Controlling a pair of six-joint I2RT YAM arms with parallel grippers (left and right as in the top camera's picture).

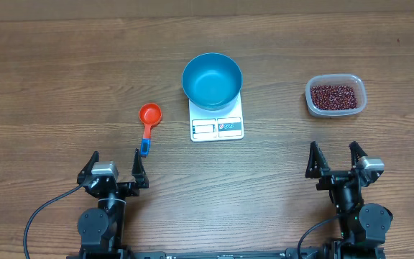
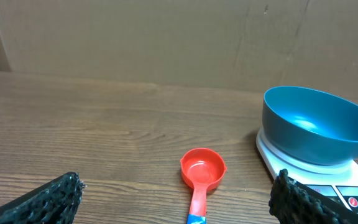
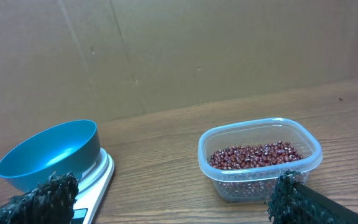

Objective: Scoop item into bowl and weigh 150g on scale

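Glossy blue bowl [image 1: 211,79]; matt wood-grain table [image 1: 63,79].

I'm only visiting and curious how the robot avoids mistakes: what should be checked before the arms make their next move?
1. Blue bowl sitting on the scale: ok.
2. Bowl empty: ok.
3. Red scoop lying free, ahead of the left tool: ok.
4. Beans in the open tub, ahead of the right tool: ok.
5. Both tools open and empty: ok.
6. Scale reading zero: cannot tell, display too small.
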